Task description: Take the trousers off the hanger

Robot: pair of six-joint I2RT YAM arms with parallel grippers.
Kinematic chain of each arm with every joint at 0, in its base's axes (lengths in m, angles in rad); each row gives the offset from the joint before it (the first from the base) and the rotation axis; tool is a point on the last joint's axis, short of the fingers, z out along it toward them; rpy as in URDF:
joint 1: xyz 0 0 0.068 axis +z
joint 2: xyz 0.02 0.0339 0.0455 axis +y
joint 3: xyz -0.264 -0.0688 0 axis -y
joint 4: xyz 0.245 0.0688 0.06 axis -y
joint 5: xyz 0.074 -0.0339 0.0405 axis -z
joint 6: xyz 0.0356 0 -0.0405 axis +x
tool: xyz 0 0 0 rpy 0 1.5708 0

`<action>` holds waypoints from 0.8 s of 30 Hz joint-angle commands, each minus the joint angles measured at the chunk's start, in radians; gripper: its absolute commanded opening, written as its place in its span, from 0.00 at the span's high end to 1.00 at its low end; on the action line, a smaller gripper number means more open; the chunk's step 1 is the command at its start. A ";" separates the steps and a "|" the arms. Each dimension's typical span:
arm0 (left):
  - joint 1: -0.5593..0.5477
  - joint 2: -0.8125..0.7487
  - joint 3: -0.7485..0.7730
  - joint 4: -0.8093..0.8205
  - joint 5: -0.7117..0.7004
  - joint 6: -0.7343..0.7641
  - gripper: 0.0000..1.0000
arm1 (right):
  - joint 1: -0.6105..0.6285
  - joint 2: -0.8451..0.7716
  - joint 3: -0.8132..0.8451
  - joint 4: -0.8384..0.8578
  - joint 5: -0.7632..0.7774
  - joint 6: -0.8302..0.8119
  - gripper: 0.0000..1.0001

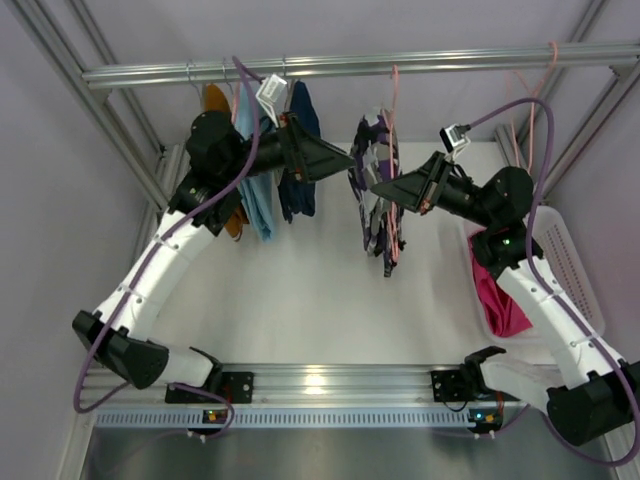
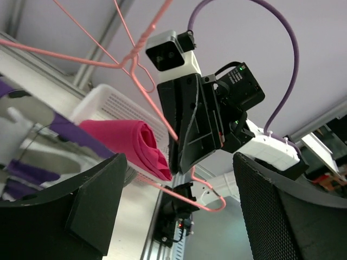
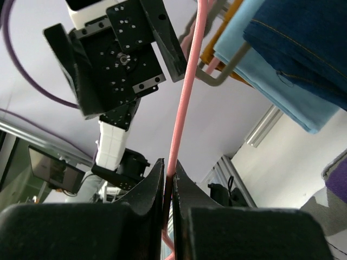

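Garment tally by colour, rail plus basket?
orange garment: 1
light blue garment: 1
dark blue garment: 1
patterned purple and grey trousers: 1
magenta trousers, in white basket: 1
Total: 5

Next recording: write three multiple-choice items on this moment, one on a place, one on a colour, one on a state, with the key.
1. Where does the folded magenta-pink cloth lie?
A. in the white perforated plastic basket
B. on the overhead rail
C. on the table

2. What colour is the wire hanger that the right gripper holds?
A. white
B. pink
C. green

3. How do the jaws of the left gripper stand?
A. shut on the hanger
B. shut on nothing
C. open

Key:
1 A: the cloth sits inside the basket beside the right arm.
2 B: a pink wire runs between the closed fingers in the right wrist view.
3 C: its fingers stand wide apart in the left wrist view, gripping nothing.
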 commanded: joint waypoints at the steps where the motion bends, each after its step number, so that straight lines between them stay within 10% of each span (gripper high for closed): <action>1: -0.061 0.057 0.063 0.058 0.011 -0.017 0.17 | -0.005 -0.089 0.023 0.156 0.029 -0.112 1.00; 24: -0.229 0.309 0.166 0.315 -0.047 -0.327 0.49 | -0.006 -0.161 -0.057 0.127 0.055 -0.155 1.00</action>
